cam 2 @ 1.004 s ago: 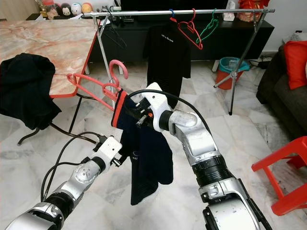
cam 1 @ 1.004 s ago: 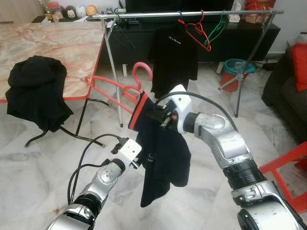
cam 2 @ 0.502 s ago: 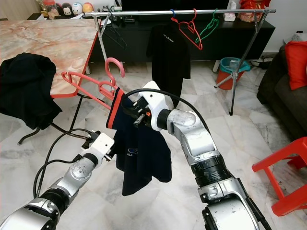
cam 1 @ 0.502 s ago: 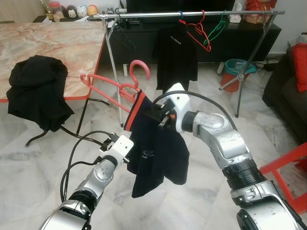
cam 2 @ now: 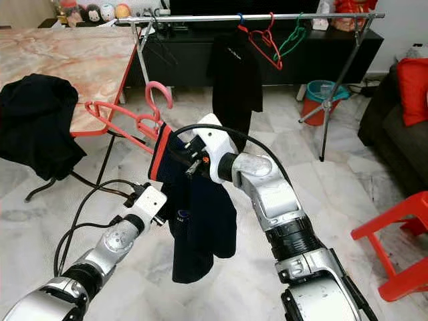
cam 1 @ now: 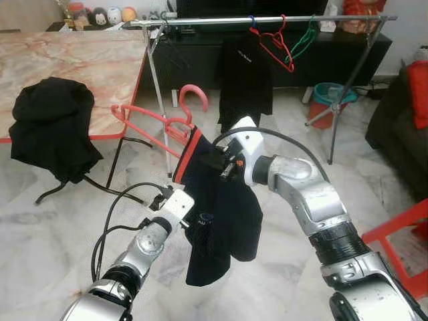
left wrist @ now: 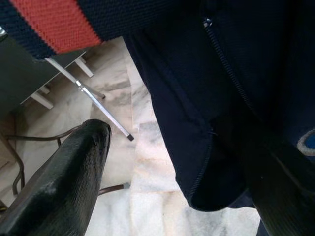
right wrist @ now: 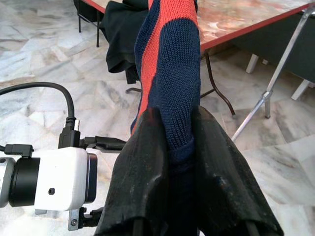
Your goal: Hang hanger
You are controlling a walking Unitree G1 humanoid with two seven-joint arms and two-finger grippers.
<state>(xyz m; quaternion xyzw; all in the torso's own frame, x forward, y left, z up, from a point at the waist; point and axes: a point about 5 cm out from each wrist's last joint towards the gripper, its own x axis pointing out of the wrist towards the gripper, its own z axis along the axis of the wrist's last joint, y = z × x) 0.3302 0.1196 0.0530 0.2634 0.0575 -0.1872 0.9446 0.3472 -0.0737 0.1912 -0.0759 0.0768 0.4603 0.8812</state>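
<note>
A coral-red plastic hanger (cam 1: 175,118) is held up in mid-air before the robot, its hook curling upward and its arms slanting up toward the left. A navy jacket (cam 1: 217,221) with a red stripe at the collar hangs from the hanger's near end and droops toward the marble floor (cam 1: 60,221); a zip runs down its front and a small logo shows low on it. The right gripper (right wrist: 179,147) is clamped on the jacket's collar where it meets the hanger, the two black fingers pressed narrow on the knit. The left gripper (cam 1: 194,227) sits lower and to the left, against the hanging cloth, its fingers spread wide with cloth between them but not pinched. Farther off stands a metal clothes rail (cam 1: 267,20) bearing a black shirt (cam 1: 244,73), a red hanger (cam 1: 274,43) and a green hanger (cam 1: 304,40). At the left, a black garment (cam 1: 50,127) lies on a marble-topped table (cam 1: 100,67).
</note>
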